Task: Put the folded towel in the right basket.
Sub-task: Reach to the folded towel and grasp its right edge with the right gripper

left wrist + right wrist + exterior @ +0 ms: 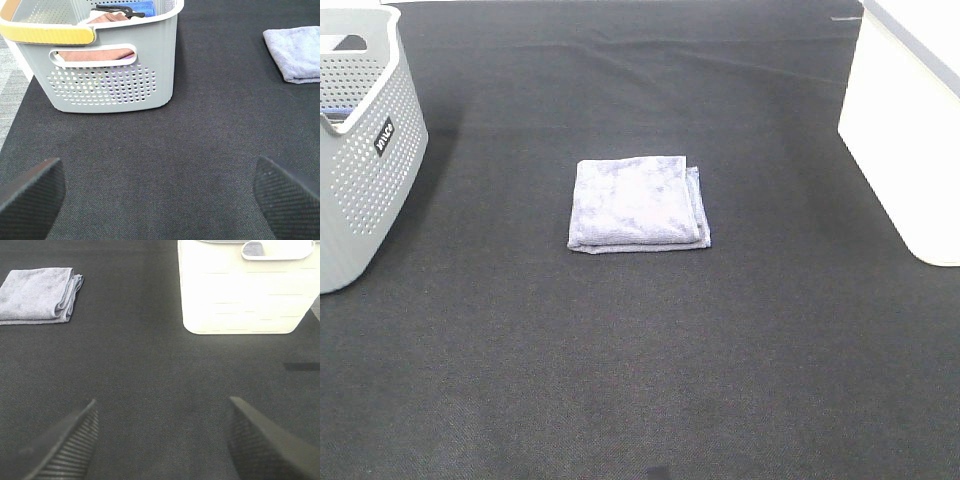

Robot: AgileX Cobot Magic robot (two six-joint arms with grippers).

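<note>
Folded towel (pixel 638 204): one, pale lavender, lying flat at the middle of the black cloth-covered table (pixel 640 380), well apart from both baskets, touched by nothing. Right basket (pixel 905 140): white, solid-walled, standing at the table's right edge; its inside cannot be made out. Left basket (pixel 360 170): grey, perforated, at the left edge, holding a brownish cloth (pixel 95 54) and something blue (pixel 142 7). Left gripper (pixel 160 195): jaws spread wide, holding nothing, over bare cloth near the grey basket. Right gripper (pixel 160 440): likewise spread and empty, the white basket ahead of it.
</note>
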